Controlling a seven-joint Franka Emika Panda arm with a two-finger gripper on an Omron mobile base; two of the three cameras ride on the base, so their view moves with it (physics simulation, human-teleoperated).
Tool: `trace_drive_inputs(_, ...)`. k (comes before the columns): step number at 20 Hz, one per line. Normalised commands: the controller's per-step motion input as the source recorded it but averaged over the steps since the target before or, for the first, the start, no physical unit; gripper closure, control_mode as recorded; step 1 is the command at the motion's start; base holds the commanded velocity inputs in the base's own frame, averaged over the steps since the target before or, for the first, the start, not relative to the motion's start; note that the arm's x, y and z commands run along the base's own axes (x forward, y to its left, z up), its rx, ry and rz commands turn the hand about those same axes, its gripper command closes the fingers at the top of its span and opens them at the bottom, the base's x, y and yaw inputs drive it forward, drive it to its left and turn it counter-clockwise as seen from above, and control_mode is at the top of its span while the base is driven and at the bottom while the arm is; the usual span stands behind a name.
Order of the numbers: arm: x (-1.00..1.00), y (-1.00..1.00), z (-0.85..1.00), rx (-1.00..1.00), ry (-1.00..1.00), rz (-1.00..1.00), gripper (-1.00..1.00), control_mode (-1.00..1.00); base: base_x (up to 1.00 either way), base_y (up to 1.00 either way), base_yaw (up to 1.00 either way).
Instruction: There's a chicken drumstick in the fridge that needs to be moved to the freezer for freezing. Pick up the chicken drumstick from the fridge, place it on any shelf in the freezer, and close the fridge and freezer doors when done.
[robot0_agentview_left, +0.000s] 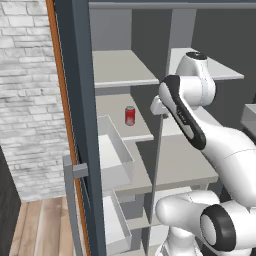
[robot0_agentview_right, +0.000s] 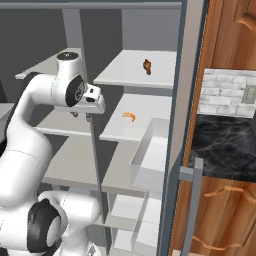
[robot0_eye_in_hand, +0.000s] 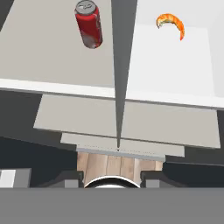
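End effector parted partway, empty, touching nothing, hanging in front of the divider between freezer and fridge. Chicken drumstick sits on an upper fridge shelf. Red soda can stands on a freezer shelf, well apart

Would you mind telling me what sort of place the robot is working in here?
It looks like a simulated home kitchen, in front of an open side-by-side fridge-freezer. Pale shelves hold a chicken drumstick and a red soda can; beside the unit are wooden cabinets and a dark marble counter.
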Motion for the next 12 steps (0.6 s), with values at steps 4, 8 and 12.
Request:
trace_drive_inputs(4,-0.36,0.0,0.0,0.0,0.0,0.0,-1.0,-1.0,0.0,0.0,0.0)
trace_drive_inputs(8,-0.92,-0.01,0.0,0.0,-0.06,0.0,-1.0,-1.0,0.0,0.0,0.0)
trace_drive_inputs(12,-0.47,-0.32,0.15,0.0,-0.25,0.0,-1.0,-1.0,0.0,0.0,0.0)
